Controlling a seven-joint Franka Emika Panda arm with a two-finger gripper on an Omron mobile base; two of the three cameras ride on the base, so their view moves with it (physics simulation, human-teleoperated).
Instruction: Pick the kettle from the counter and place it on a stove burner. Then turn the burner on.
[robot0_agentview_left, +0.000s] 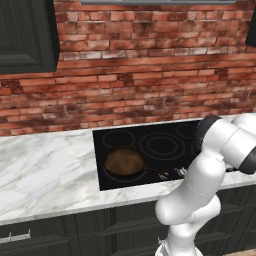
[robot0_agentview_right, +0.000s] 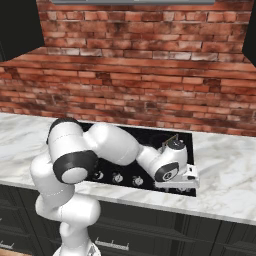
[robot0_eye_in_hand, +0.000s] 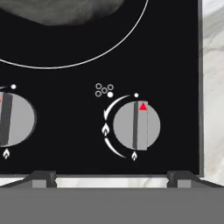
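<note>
White marble counter (robot0_agentview_left: 45, 170) with grey veins, running along the brick wall over dark cabinets. Set into it, a black glass stove (robot0_agentview_left: 150, 150) with ringed burners. On the front left burner, a brown frying pan (robot0_agentview_left: 124, 161), handle pointing right. On the rear right burner, a small silvery kettle (robot0_agentview_right: 176, 145) with thin upright handle. Along the stove's front edge, a row of grey knobs (robot0_eye_in_hand: 136, 125), the rightmost marked by a red triangle pointing at the white dot.

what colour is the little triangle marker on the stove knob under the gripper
Red: a small red triangle at the top of the grey knob, clearest in the hand view.
</note>
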